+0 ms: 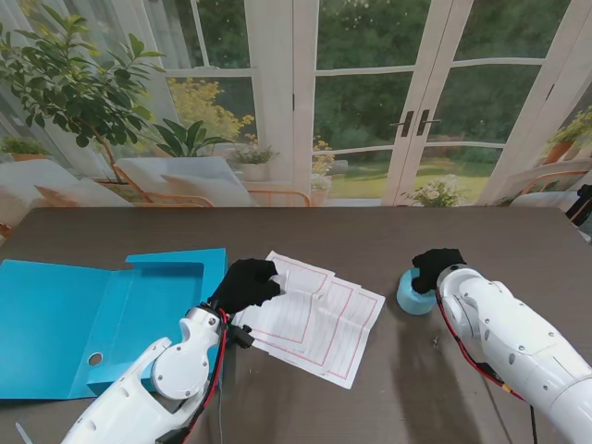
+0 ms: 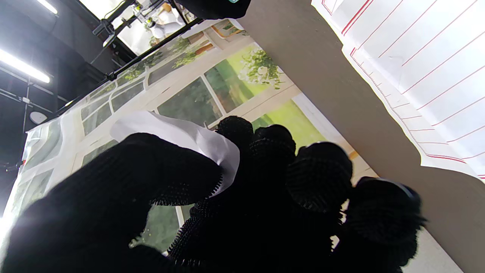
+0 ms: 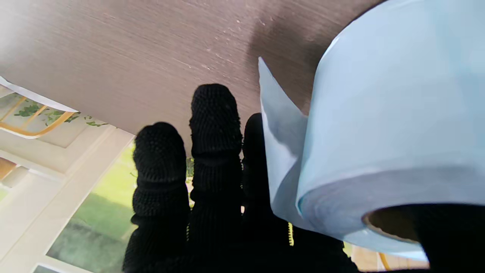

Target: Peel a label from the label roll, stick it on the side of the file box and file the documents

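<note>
Label (image 2: pixel 182 138) pinched between thumb and fingers of left hand (image 1: pixel 246 284), mid-frame in the stand view, over the far-left part of the documents (image 1: pixel 314 316). White, thin, curling over the thumb tip in the left wrist view: feather-light, limp, sticky on one face, likely to fold onto itself or cling to the glove. Best kept held by one edge only, adhesive face away from the fingers, then pressed down from that edge outward.

Roll (image 1: pixel 416 294) at right of centre in the stand view, standing on the table (image 1: pixel 388 231), right hand (image 1: pixel 435 268) draped over its top. In the right wrist view, pale blue backing strip lifting off the roll's side, thumb seemingly in the core; hand opening at the roll, letting it go. Light, hollow, apt to slide or tip if pulled sideways.

File box (image 1: pixel 102 324) at lower left of the stand view, lying open and flat, blue, stiff board; a finger hole near its lower edge. Side panel beside the left wrist looks the nearest place for sticking.

Documents: a few ruled sheets, fanned, flat, flimsy; probably easiest taken by an overhanging corner or slid together before lifting.
</note>
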`<action>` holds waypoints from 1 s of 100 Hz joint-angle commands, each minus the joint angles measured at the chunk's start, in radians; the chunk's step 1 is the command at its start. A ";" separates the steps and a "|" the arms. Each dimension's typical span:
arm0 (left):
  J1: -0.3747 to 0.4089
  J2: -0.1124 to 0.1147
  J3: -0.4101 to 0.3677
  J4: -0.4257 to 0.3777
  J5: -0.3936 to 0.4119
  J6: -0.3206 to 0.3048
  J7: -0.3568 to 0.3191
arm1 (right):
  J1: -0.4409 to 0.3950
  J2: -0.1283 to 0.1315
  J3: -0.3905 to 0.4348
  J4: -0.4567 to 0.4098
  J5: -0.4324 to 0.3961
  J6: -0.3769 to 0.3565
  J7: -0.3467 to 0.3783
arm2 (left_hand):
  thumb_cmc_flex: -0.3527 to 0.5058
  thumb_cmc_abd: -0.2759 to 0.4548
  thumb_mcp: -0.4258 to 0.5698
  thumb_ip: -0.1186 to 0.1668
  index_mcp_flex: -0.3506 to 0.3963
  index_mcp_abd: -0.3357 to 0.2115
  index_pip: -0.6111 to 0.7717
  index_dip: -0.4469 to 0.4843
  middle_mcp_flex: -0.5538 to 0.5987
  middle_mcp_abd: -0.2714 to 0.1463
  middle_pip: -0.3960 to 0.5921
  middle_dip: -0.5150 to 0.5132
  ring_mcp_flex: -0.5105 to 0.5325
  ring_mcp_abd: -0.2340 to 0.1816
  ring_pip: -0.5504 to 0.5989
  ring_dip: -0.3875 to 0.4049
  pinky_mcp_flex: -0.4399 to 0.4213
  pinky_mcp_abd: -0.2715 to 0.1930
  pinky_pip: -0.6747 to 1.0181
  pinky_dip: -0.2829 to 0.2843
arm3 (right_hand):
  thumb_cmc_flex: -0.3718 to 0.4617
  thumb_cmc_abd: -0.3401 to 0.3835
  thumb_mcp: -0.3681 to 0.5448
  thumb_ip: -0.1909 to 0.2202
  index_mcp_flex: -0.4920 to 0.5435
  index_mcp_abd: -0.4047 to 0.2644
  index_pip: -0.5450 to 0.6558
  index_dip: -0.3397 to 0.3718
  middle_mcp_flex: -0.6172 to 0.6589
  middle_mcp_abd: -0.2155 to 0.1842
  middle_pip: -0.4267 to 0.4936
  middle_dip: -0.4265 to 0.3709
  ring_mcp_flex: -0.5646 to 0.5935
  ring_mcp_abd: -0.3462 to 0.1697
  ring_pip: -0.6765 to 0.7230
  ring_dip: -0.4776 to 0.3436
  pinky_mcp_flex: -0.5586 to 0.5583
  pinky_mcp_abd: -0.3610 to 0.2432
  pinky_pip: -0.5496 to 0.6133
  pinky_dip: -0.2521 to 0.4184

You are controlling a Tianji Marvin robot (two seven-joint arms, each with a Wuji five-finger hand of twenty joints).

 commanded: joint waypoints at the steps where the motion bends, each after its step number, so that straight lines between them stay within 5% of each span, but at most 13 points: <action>1: 0.004 -0.002 -0.002 -0.004 -0.001 0.002 -0.016 | -0.004 0.005 0.014 -0.020 -0.014 -0.009 0.021 | 0.086 -0.020 0.062 0.046 -0.011 0.004 0.061 0.019 0.038 -0.088 0.019 0.017 0.022 -0.020 0.042 0.012 -0.001 0.033 0.068 0.018 | -0.018 0.062 0.023 0.095 -0.073 0.028 -0.062 0.018 -0.095 0.043 -0.055 -0.077 -0.083 0.049 -0.093 -0.050 -0.163 0.050 -0.067 -0.030; 37: -0.003 -0.003 0.002 0.005 -0.006 -0.005 -0.016 | -0.031 0.012 0.090 -0.094 -0.048 -0.037 0.118 | 0.086 -0.020 0.063 0.046 -0.013 0.003 0.062 0.021 0.038 -0.087 0.019 0.018 0.022 -0.020 0.043 0.014 -0.001 0.034 0.070 0.020 | -0.042 0.048 -0.050 0.099 -0.250 0.065 -0.163 -0.055 -0.315 0.095 -0.190 -0.263 -0.317 0.127 -0.374 -0.201 -0.345 0.093 -0.260 -0.097; 50: -0.003 -0.003 0.002 0.004 -0.004 -0.002 -0.018 | -0.087 0.003 0.183 -0.165 -0.064 -0.034 0.093 | 0.086 -0.020 0.063 0.046 -0.013 0.003 0.062 0.021 0.038 -0.086 0.018 0.018 0.022 -0.019 0.043 0.014 0.000 0.034 0.071 0.021 | -0.050 0.042 -0.101 0.090 -0.264 0.059 -0.175 -0.076 -0.343 0.102 -0.187 -0.284 -0.361 0.133 -0.405 -0.221 -0.378 0.098 -0.298 -0.110; 73: -0.029 -0.009 0.020 0.023 -0.014 0.004 -0.013 | -0.236 -0.029 0.346 -0.388 -0.026 -0.071 0.002 | 0.086 -0.020 0.064 0.047 -0.013 0.005 0.063 0.022 0.038 -0.084 0.019 0.019 0.022 -0.014 0.045 0.015 -0.004 0.036 0.075 0.023 | -0.038 0.017 -0.104 0.082 -0.165 0.069 -0.150 -0.073 -0.257 0.114 -0.141 -0.269 -0.305 0.130 -0.343 -0.197 -0.355 0.096 -0.272 -0.095; 100: -0.069 -0.021 0.047 0.037 -0.021 0.028 0.003 | -0.388 -0.063 0.403 -0.637 0.173 -0.133 -0.020 | 0.086 -0.020 0.064 0.046 -0.021 0.010 0.067 0.029 0.037 -0.081 0.022 0.027 0.023 -0.005 0.056 0.020 -0.001 0.035 0.100 0.034 | -0.029 -0.040 -0.100 0.055 0.069 0.056 -0.094 -0.036 -0.056 0.104 -0.066 -0.175 -0.138 0.107 -0.180 -0.110 -0.280 0.096 -0.194 -0.074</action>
